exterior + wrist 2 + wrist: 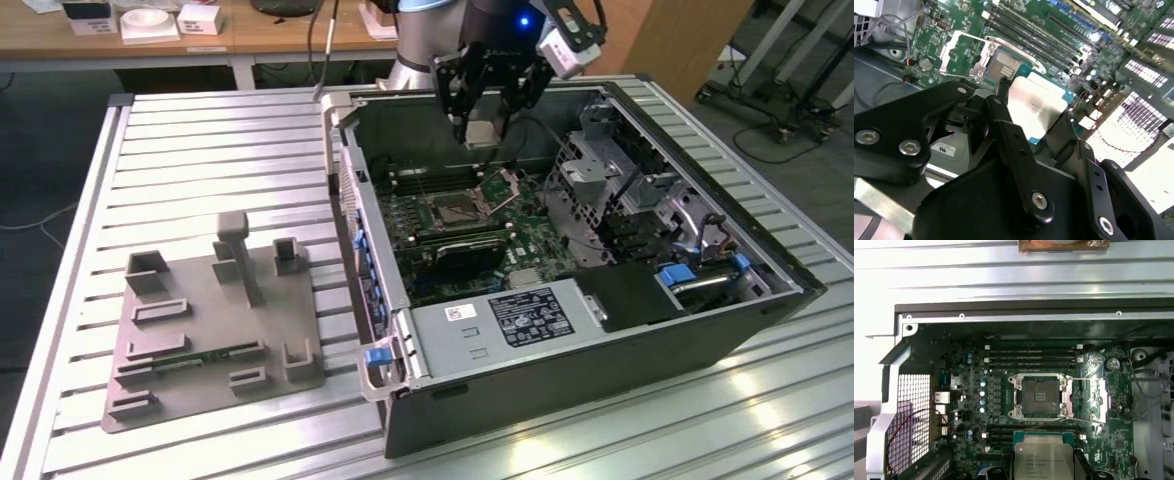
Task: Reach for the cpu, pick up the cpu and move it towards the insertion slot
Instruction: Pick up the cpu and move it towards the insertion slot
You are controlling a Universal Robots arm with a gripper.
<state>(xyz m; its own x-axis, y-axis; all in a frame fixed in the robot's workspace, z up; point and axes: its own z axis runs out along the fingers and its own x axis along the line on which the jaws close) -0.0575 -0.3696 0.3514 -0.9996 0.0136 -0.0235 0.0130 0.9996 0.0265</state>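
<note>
My gripper (483,122) hangs over the back of the open computer case (400,400), shut on the cpu (483,133). In the second wrist view the cpu (1036,102) shows its pale silver top, clamped at its edges between the black fingers (1001,107). The insertion slot (455,211) lies below, on the green board, its dark centre bare and its hinged metal plate (509,184) swung up. In the first wrist view the cpu (1043,458) sits just short of the insertion slot (1040,395), with the plate (1092,397) folded out beside it.
Long memory slots (1031,354) run beside the socket. A silver power supply (527,318) and a metal drive cage (621,180) stand inside the case. On the slatted table (200,160), a grey fixture tray (214,310) holds a green memory stick (200,358).
</note>
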